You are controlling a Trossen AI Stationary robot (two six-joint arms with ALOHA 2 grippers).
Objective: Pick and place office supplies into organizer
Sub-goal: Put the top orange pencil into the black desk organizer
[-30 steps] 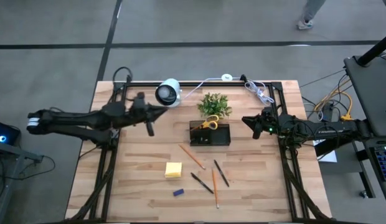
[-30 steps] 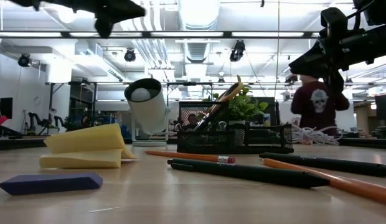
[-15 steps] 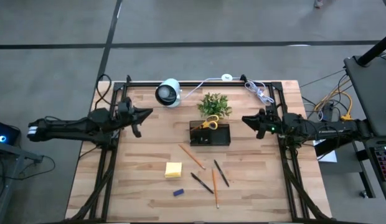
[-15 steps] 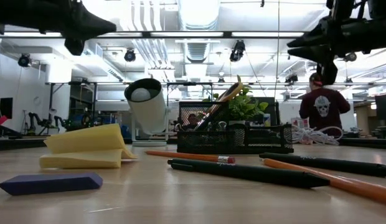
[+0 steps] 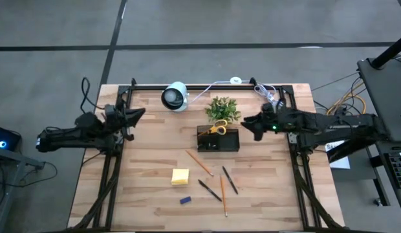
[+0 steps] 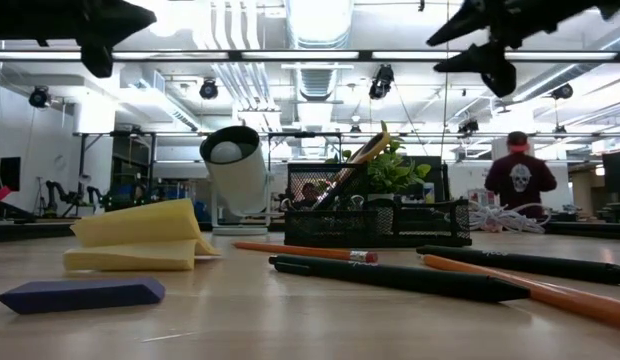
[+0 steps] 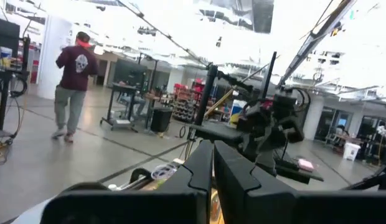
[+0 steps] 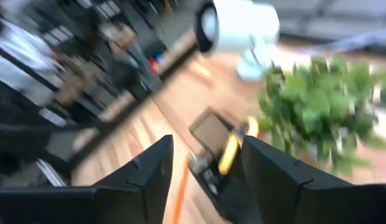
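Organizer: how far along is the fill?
Done: only the yellow-handled scissors stand in the organizer. In hand: nothing; the right end effector hovers open beside it, the left end effector is shut at the table's left edge. Left: pencils, pens, sticky-note pad, blue block.

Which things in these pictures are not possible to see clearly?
- Organizer compartments: high view, too small; low view, mesh wall hides them.
- Small blue block: high view, too small to identify.
- Scissors: right wrist view, blurred.
- Farther pen: low view, cut by right edge.

Left claw [image 5: 137,115] closed, raised; right claw [image 5: 247,123] fingers spread, raised.
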